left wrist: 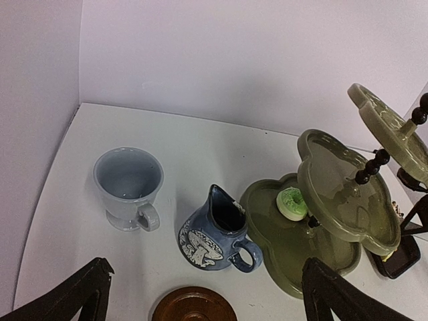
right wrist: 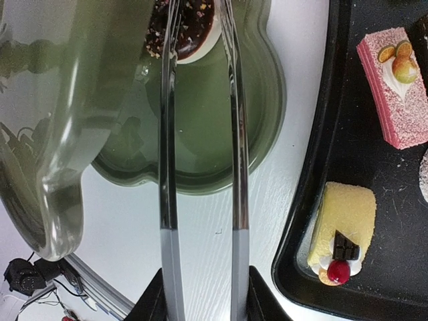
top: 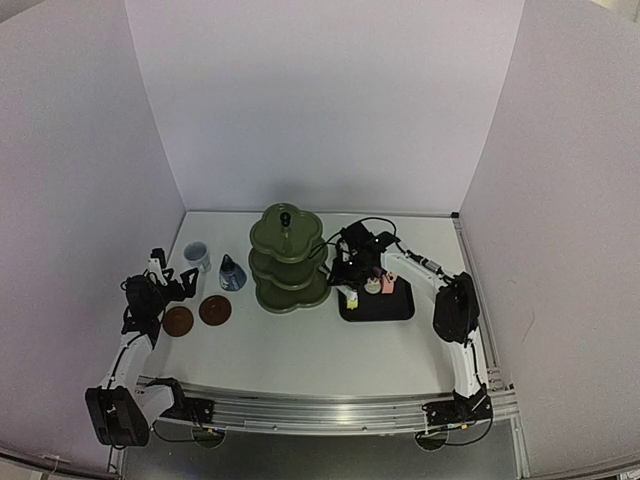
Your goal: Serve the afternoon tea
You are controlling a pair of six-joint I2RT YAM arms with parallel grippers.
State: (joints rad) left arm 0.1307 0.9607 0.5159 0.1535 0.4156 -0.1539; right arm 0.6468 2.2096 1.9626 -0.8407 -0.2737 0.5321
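White table [top: 300, 350], pale walls on three sides.

1. Olive-green three-tier lobed stand [top: 288, 260], table centre.
2. Black rectangular tray [top: 380, 312], just right of the stand.
3. My left claw [left wrist: 207, 267]: jaws wide apart, holding nothing, above the crockery left of the stand.
4. My right claw [right wrist: 204, 294]: clamped on thin metal tongs [right wrist: 167, 200], whose tips reach the stand's lowest tier.
5. Small blue jug [left wrist: 214, 241], beside the stand.
6. Pale blue-white cup [left wrist: 128, 187], left of the jug.
7. Two round brown coasters [top: 215, 310], nearer me than the jug.
8. Pink rectangular cake [right wrist: 396, 87] and yellow cake with cherry [right wrist: 344, 227], on the tray.
9. Chocolate sprinkled donut [right wrist: 190, 30], lowest tier, at the tong tips.
10. Green donut [left wrist: 291, 202], lowest tier.
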